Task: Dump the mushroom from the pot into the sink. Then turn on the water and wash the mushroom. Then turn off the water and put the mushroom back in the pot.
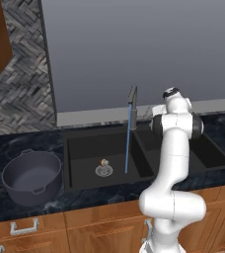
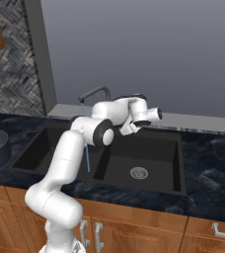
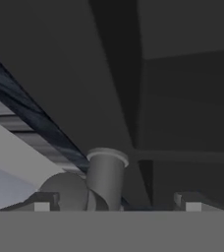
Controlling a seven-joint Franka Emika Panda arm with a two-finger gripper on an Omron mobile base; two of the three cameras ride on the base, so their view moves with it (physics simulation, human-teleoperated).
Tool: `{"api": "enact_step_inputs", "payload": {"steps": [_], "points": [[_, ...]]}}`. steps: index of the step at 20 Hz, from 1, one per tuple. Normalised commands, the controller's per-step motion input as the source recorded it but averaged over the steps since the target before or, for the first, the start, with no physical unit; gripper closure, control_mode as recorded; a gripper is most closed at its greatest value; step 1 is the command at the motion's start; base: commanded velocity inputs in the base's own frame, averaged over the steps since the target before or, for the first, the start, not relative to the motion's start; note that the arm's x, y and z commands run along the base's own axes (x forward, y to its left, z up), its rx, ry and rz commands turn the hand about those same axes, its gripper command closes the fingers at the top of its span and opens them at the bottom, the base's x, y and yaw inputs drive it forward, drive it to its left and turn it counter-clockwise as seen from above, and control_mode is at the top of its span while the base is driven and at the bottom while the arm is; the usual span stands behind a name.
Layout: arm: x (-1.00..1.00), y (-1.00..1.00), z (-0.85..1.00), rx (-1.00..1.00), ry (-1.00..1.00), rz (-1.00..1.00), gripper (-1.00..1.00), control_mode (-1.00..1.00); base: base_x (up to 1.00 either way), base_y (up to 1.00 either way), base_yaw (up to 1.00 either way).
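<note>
- The mushroom [image 1: 104, 162] is seen lying on the floor of the wider basin of the sink [image 1: 80, 143], just beside the round drain [image 1: 103, 171].
- The pot [image 1: 32, 177] is stood upright on the counter [image 1: 16, 146], left of the sink.
- A thin blue stream of water [image 1: 128, 143] is seen falling from the faucet [image 1: 132, 95] into that basin.
- The gripper [image 3: 115, 203] is held at the faucet base with its jaws wide apart, nothing gripped.

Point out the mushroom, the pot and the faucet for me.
mushroom [image 1: 103, 162], left base view, on its brown cap, by the drain.
pot [image 1: 16, 190], left base view, on its outer front wall.
faucet [image 1: 132, 94], left base view, on its upper spout.
</note>
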Motion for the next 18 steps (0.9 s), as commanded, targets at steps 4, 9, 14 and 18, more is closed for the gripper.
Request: {"api": "enact_step_inputs", "payload": {"steps": [4,9,14,18], "points": [[0.23,0.10,0.00,0.00,0.00,0.00,-1.00,-1.00,0.00,0.00,0.00],[0.15,0.06,-0.01,0.00,0.00,0.00,-1.00,-1.00,0.00,0.00,0.00],[0.04,0.00,0.00,0.00,0.00,0.00,-1.00,-1.00,0.00,0.00,0.00],[0.13,0.04,0.00,0.00,0.00,0.00,-1.00,-1.00,0.00,0.00,0.00]]}}
